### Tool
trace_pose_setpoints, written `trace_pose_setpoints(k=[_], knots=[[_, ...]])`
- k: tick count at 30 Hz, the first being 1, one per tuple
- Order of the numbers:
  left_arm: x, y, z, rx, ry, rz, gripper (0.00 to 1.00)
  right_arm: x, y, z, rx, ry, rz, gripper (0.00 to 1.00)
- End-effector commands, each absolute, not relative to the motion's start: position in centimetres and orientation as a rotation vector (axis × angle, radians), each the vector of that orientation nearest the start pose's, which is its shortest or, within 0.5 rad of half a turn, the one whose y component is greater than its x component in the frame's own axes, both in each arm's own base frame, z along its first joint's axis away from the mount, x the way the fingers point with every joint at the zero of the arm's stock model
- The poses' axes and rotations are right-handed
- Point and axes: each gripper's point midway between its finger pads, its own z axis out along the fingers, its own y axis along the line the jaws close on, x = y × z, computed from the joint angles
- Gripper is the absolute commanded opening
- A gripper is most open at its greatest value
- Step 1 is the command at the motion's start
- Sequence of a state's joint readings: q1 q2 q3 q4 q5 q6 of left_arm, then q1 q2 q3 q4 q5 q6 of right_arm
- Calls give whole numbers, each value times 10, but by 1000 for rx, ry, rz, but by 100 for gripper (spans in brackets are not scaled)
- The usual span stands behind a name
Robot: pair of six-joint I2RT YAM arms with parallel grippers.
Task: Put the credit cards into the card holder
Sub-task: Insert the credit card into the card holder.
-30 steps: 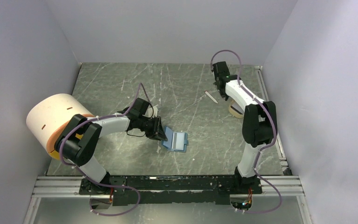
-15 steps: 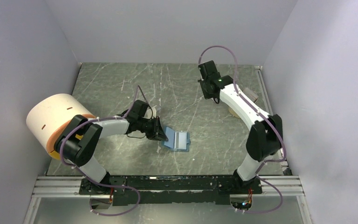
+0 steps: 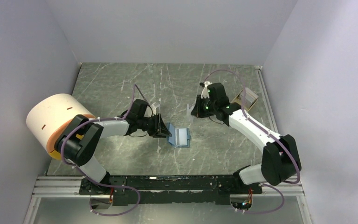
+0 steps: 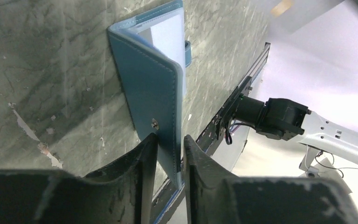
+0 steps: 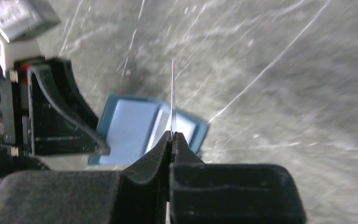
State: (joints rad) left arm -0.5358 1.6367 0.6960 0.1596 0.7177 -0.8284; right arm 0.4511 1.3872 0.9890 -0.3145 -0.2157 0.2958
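Wallet prep with one card ready. The small teal-blue folding leather card holder (image 3: 181,136) lay open near the middle of the grey marbled worktop (image 3: 121,84), slightly toward the near edge, with its pale-blue slot side up. The left gripper (image 4: 170,140) had its black fingers on either side of the raised cover flap, just by the snap stud. The gap was narrow, but a real pinch vs. loose straddle could not be told. Probable reason for this hold: keeping the flap upright so the slots stayed exposed and the holder didn't slide. The left arm reached in low from the left edge, forearm nearly flat, fingers pointing toward the right edge.

The right gripper (image 5: 171,135) was clamped tight on a thin pale credit card (image 5: 172,98), held edge-on and upright — likely so the leading edge could drop straight into a slot. It hovered just beyond the holder's far side, apart from it. The right arm stretched in from the near right corner, elbow low, wrist tipped down toward the holder. Insertion was not yet done, and no other cards could be made out. A small tan tray (image 3: 244,99) sat near the right edge.
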Motion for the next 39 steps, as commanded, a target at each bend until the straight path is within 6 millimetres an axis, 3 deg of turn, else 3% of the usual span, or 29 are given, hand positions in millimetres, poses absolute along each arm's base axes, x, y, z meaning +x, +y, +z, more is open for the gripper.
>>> trace_pose_setpoints(k=[1,10,13,24,28,33,39], knots=[[220,-290,53,17,2650,-1385,35,290,244,130,-266,2350,920,0],[211,-270,30,-13,2741,-1220,31,260,265,97,-180,2377,1145,0],[211,-266,28,-14,2753,-1176,36,257,267,88,-157,2382,1174,0],[207,-260,29,-32,2745,-1180,35,258,269,68,-102,2396,1199,0],[207,-258,32,-39,2733,-1186,29,259,269,63,-82,2405,1195,0],[204,-258,31,-19,2740,-1199,13,256,268,55,-53,2413,1205,0],[200,-256,26,-20,2757,-1198,10,253,264,50,2,2415,1198,0]])
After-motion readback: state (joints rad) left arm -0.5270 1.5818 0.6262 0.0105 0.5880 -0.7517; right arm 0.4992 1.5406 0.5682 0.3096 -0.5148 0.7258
